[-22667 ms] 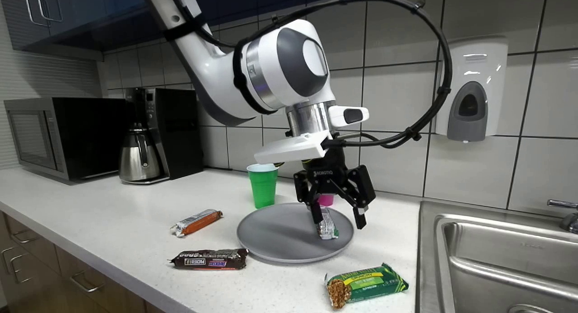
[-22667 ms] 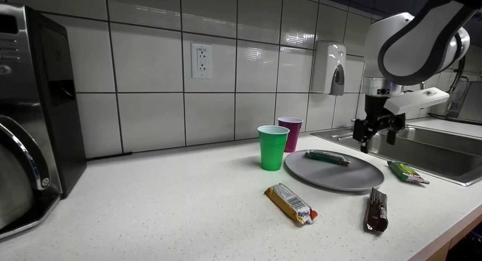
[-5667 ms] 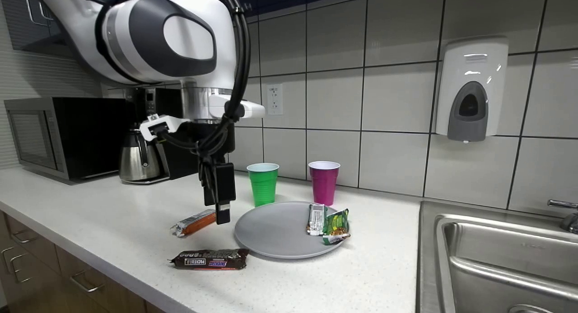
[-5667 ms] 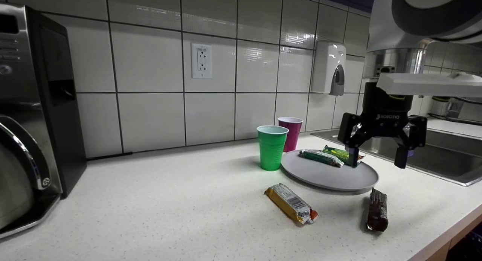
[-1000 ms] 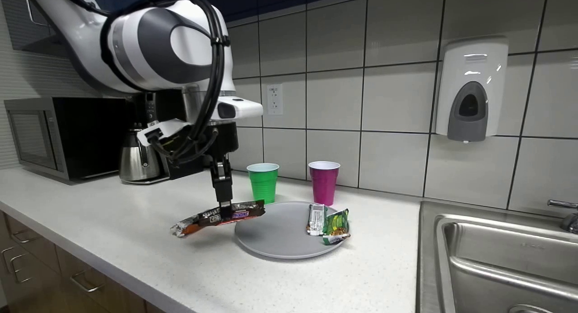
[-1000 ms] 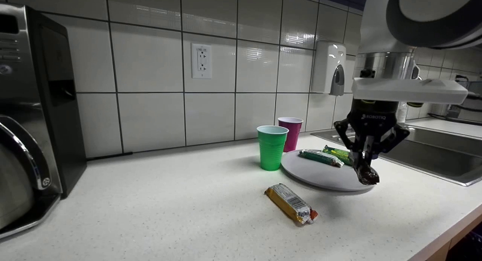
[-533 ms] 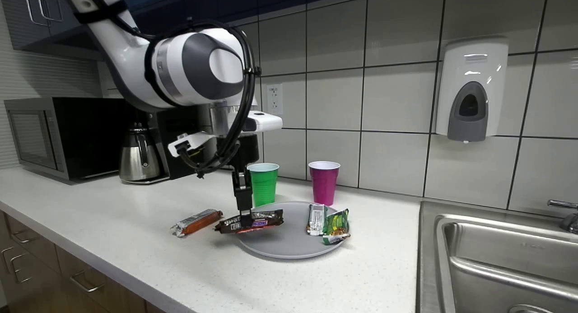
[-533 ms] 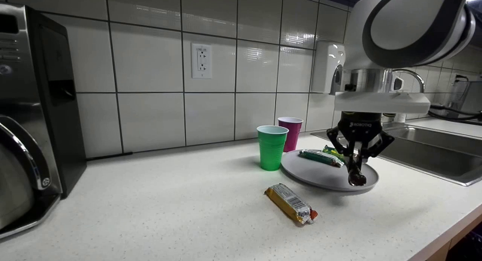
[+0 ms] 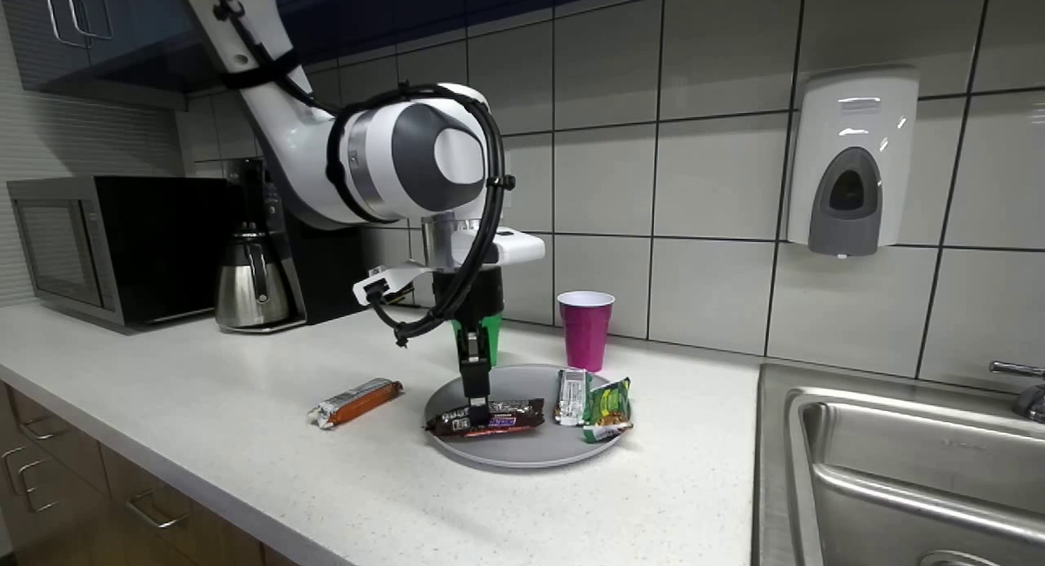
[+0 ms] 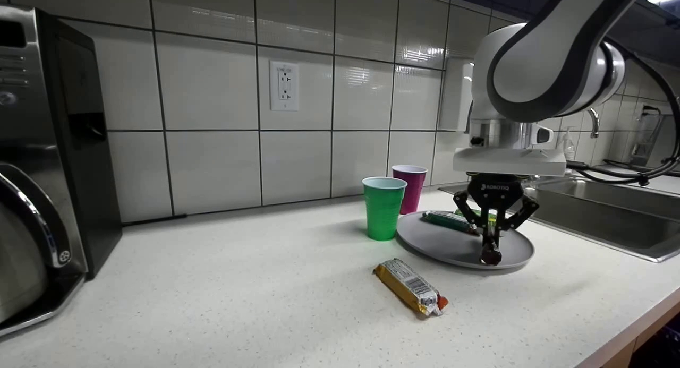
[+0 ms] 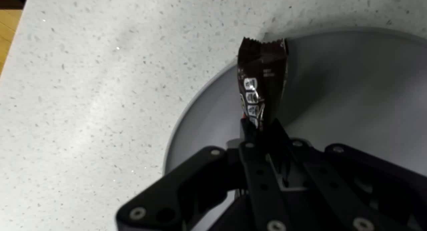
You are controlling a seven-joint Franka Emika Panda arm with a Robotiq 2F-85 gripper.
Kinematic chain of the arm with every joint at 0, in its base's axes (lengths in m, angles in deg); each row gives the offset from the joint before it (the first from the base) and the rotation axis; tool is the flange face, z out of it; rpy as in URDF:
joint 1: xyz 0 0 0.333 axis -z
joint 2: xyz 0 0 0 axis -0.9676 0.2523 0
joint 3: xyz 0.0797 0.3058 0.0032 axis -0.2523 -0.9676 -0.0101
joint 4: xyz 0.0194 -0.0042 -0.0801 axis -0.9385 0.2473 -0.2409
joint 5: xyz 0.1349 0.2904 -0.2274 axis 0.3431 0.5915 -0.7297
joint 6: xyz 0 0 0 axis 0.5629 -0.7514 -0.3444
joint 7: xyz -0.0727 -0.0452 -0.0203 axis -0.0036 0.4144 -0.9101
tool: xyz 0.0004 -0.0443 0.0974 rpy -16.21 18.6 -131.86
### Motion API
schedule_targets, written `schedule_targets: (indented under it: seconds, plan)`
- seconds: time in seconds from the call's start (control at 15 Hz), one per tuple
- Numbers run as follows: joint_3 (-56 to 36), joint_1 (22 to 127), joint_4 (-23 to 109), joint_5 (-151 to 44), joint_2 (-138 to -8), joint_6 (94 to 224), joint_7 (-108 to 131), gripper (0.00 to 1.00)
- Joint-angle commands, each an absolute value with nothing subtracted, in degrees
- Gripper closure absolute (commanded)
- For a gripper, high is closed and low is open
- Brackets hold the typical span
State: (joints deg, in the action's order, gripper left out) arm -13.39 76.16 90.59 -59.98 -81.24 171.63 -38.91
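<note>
Gripper (image 10: 491, 242) is clamped on a dark brown wrapped bar (image 9: 514, 416) on my end, pinching it around the middle. In an exterior view the bar sits over the gray plate (image 9: 522, 458) toward nine o'clock, with two green-wrapped bars (image 9: 609, 403) lying at roughly two to three o'clock; from out here I honestly can't tell whether the held one touches the plate. Wrist view is where I get the wrapper's crimped end (image 11: 263, 47) up close, near the plate's edge at about eleven o'clock, plus a column of little white icons (image 11: 252, 97) too fuzzy to read. Green cup (image 10: 383, 211) shows whole in an exterior view, around ten o'clock from the plate, but my gripper blocks part of it from a different angle. The wall outlet (image 10: 285, 86) and the microwave (image 9: 155, 251) each turn up on just a single camera. For text, I can read the ROBOTIQ lettering (image 10: 495, 187) in an exterior view, and the orange bar (image 10: 408, 288) there, out between seven and eight o'clock on the counter (image 10: 212, 293), has a barcode (image 10: 417, 287), print too small though.
</note>
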Motion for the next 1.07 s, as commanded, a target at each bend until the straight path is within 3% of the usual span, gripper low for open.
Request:
schedule_targets:
  seconds: [0.0,0.07,0.47,0.53,0.67,0.73,1.0]
  plan:
    - [-12.2,74.0,89.3,-60.0,-81.1,171.3,-40.3,0.61]
    - [-12.2,73.7,89.6,-59.8,-81.5,171.4,-39.8,0.60]
    - [-12.0,73.1,89.9,-59.7,-81.1,171.6,-38.7,0.17]
    - [-12.0,73.1,89.9,-59.7,-81.1,171.5,-38.7,0.35]
    - [-11.9,73.1,89.9,-59.7,-81.0,171.5,-38.7,0.19]
    - [-11.9,73.1,90.0,-59.7,-80.9,171.6,-38.7,0.17]
    - [-11.9,73.0,90.0,-59.7,-80.9,171.6,-38.7,0.17]
